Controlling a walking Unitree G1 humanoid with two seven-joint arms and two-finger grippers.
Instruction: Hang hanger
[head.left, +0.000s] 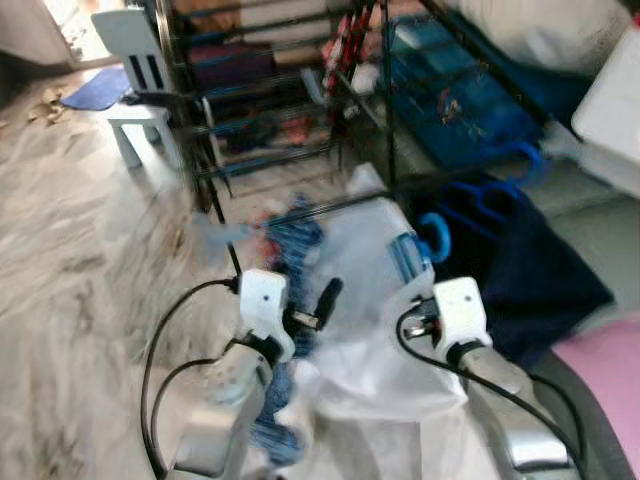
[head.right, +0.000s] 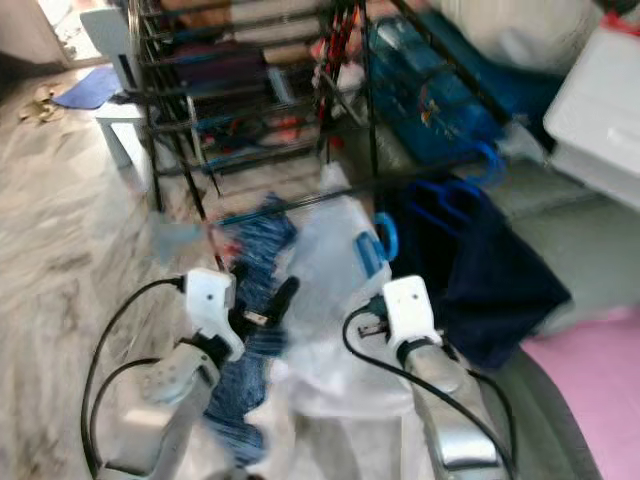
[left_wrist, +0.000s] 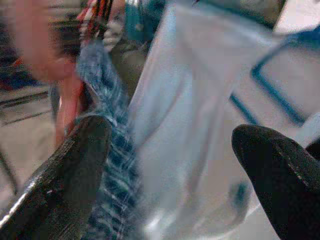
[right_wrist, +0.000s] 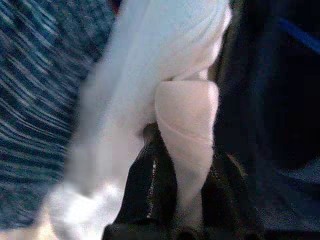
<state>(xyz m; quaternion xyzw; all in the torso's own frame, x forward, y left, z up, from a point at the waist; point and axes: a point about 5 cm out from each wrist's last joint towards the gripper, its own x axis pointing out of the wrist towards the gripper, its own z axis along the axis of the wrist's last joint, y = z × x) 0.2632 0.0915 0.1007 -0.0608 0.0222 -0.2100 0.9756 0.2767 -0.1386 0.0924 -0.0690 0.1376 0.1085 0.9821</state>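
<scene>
— Where is the hanger found?
— A blue hanger is seen at the top of the white garment, its hook near the black rail at twelve o'clock.
— How is the right gripper set?
— It is clamped on a fold of the white garment.
— And the left gripper?
— Its fingers are spread wide, with the blue striped cloth and the white garment between them.
</scene>
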